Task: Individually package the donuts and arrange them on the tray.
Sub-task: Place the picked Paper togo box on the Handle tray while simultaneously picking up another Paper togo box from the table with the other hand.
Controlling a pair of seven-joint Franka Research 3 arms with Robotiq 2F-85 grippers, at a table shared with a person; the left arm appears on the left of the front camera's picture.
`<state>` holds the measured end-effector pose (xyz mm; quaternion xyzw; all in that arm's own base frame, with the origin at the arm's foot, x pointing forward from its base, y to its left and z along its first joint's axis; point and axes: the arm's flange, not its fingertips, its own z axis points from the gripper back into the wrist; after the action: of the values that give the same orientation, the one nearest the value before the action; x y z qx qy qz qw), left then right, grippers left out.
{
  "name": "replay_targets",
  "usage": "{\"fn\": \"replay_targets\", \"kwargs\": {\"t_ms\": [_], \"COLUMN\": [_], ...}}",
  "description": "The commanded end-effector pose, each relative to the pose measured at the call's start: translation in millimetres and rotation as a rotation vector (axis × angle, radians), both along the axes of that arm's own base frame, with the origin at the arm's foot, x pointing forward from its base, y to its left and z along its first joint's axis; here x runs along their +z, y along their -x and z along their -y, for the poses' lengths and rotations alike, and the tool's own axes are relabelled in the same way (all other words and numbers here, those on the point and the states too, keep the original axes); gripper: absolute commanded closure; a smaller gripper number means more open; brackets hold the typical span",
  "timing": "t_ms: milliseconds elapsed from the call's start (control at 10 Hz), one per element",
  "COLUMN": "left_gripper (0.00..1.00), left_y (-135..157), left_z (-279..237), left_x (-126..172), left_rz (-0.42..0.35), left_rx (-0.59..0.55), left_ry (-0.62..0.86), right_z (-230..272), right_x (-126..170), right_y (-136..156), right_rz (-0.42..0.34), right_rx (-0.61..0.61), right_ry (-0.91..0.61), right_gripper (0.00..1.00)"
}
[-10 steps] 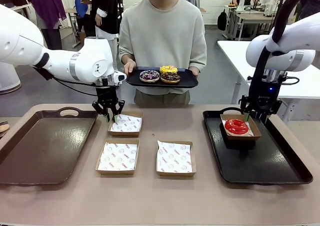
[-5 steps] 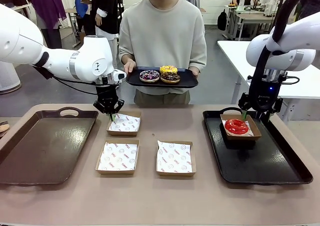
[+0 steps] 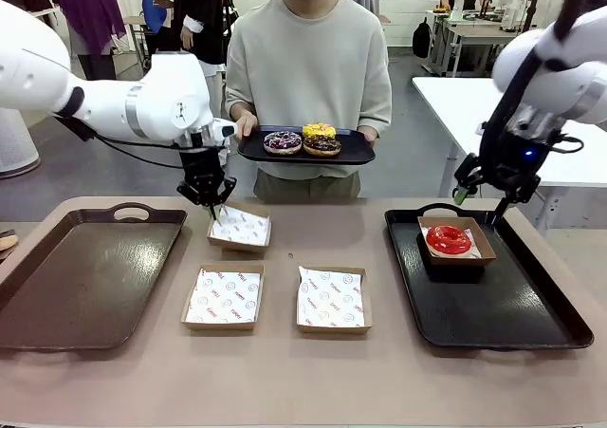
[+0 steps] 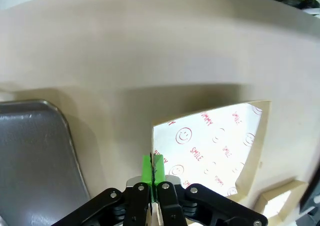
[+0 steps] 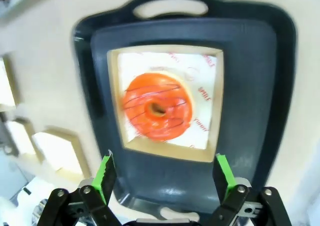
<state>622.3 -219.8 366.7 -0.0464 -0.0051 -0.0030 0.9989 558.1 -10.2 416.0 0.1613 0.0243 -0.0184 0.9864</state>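
A glossy red donut (image 3: 448, 239) (image 5: 156, 113) lies in a paper-lined box (image 3: 481, 246) at the far end of the black tray (image 3: 503, 314) (image 5: 250, 60) on the right. My right gripper (image 3: 479, 198) (image 5: 164, 170) hangs open above it, holding nothing. My left gripper (image 3: 213, 206) (image 4: 154, 168) is shut on the near-left edge of another paper-lined box (image 3: 242, 229) (image 4: 215, 146), which sits tilted just off the table. The person holds a small black tray (image 3: 356, 149) with the purple sprinkled donut (image 3: 283, 142), the yellow donut (image 3: 319, 131) and the chocolate donut (image 3: 323, 147).
Two empty paper-lined boxes (image 3: 223, 297) (image 3: 332, 300) sit side by side at the table's middle. A large brown tray (image 3: 85, 276) lies at the left, its corner close to my left gripper (image 4: 35, 151).
My left gripper shut on the box's edge and lifted it a little. My right gripper rose up and away from the red donut's box.
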Motion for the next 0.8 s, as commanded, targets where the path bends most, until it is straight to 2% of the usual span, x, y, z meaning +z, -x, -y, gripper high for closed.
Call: {"fn": "replay_targets", "kwargs": {"t_ms": [0,400,700], "left_gripper": [1.00,1.00,1.00], "left_y": [12.5,22.3,18.5], "left_z": [-10.8,-0.1,24.3], "left_x": [40.9,103.6,129.6], "left_rz": [-0.001,0.061,0.068], "left_rx": [-0.013,-0.038,-0.038], "left_ry": [0.063,0.061,-0.020], "right_z": [36.5,114.2,150.3], "right_x": [15.2,20.4,5.9], "right_y": [44.2,143.0,198.4], "right_rz": [0.083,0.252,0.340], "right_rx": [0.007,-0.111,-0.190], "right_ry": [-0.209,-0.539,-0.653], "right_gripper": [0.00,0.00,0.00]}}
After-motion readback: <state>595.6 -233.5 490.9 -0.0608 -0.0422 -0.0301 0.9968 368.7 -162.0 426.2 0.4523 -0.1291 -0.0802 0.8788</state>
